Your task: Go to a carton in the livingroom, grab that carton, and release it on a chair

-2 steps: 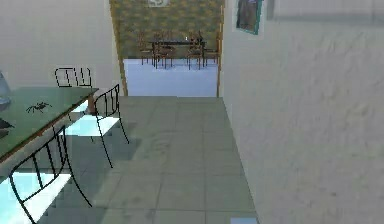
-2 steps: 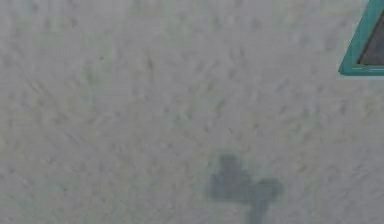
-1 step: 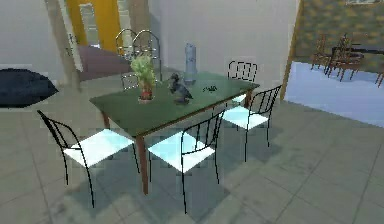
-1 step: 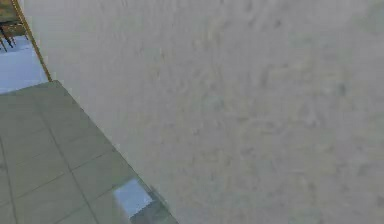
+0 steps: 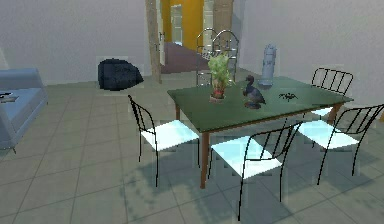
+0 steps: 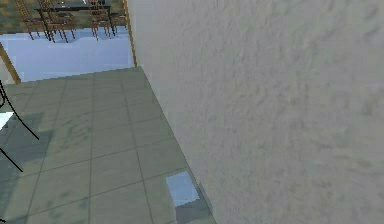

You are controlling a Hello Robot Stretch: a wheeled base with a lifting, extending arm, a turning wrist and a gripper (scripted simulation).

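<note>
A rough stucco wall [image 6: 270,100] spans the arm side view from 12 to 5 o'clock, beside matte grey-green floor tiles [image 6: 90,130]. In the forward view at 3 o'clock, a smooth dark-green rectangular table [image 5: 235,118] is ringed by thin black wire chairs [image 5: 168,135] with pale seats. A leafy potted plant [image 5: 218,75] stands on it. I cannot tell the state of the claw or where the carton is.

Table [image 5: 290,108], chairs [image 5: 165,133] ahead; wall [image 6: 280,100] perhaps close beside; floor [image 5: 70,170] mostly bare.
</note>
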